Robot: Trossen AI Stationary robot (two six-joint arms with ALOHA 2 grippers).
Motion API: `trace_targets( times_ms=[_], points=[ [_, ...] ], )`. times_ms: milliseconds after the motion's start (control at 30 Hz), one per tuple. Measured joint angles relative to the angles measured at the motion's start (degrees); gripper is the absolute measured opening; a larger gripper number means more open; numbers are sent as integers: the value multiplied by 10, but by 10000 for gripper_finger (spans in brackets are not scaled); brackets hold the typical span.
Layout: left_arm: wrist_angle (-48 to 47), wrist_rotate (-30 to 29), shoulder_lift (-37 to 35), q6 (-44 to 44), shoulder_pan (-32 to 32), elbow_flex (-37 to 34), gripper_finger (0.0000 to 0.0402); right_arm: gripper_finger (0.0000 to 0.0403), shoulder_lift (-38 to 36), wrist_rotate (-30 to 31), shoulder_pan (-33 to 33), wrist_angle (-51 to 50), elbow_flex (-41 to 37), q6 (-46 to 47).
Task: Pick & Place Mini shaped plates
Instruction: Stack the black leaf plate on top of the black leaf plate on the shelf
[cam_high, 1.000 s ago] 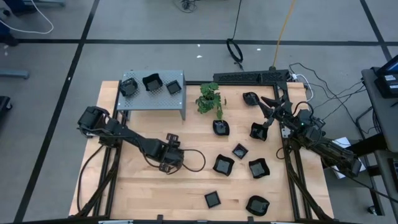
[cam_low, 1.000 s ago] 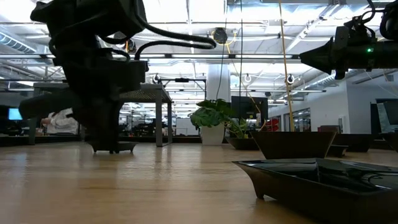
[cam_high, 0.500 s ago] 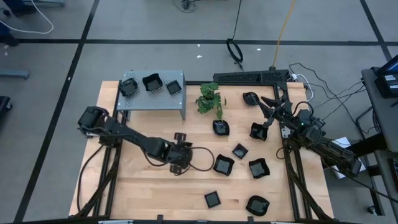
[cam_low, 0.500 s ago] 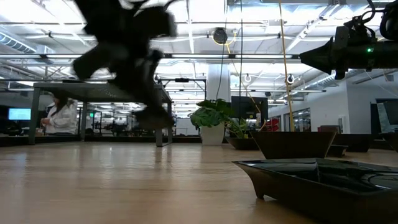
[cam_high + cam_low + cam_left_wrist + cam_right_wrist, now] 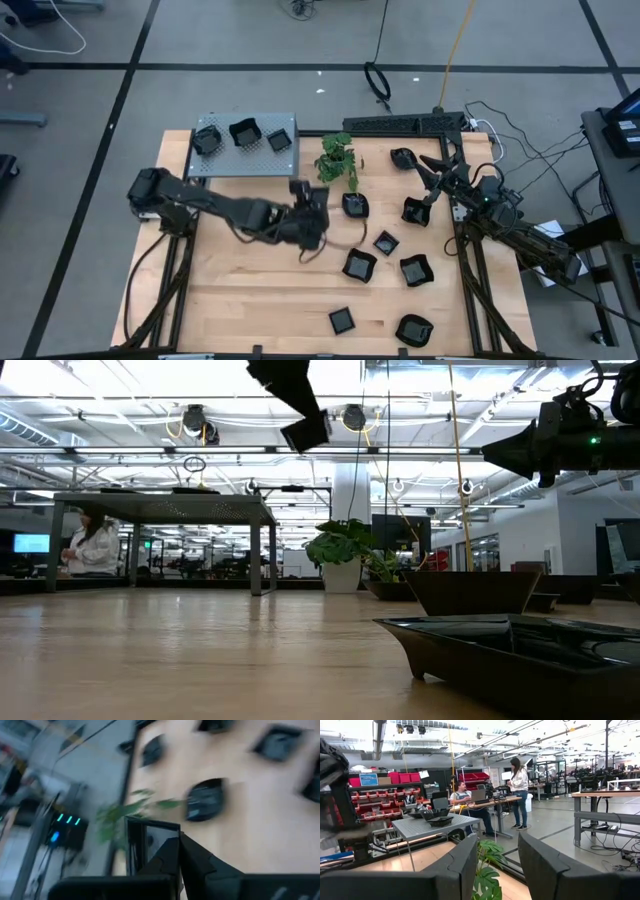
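The left gripper point(image 5: 298, 190) holds 1 small square black plate point(image 5: 150, 842) pinched tight, up in the air near the green plant point(image 5: 338, 160). The right gripper point(image 5: 430, 170) waits open by the table's far right corner.

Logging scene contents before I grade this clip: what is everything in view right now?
plates on shelf: three, black, on top of the shelf
plates on table: eight, black, right half of the table
held plate: one, black, in the air at mid-table
shelf: one, grey, back left
potted plant: one, green, back centre
table: one, light wood
people: two, in the room beyond
left gripper: shut on the held plate, raised
right gripper: open, waiting back right
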Motion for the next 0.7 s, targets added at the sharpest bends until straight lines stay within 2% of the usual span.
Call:
trace_targets(
  times_ms=[167,333,600,700],
  points=[
    [-124,-36,0,-79,66,55,10,130,0,0,0,0,0,0],
    [-185,-34,0,-94,143,62,6,130,0,0,0,0,0,0],
    [-203,-5,0,-94,235,59,6,130,0,0,0,0,0,0],
    [-212,35,0,-98,264,59,5,130,0,0,0,0,0,0]
  ],
)
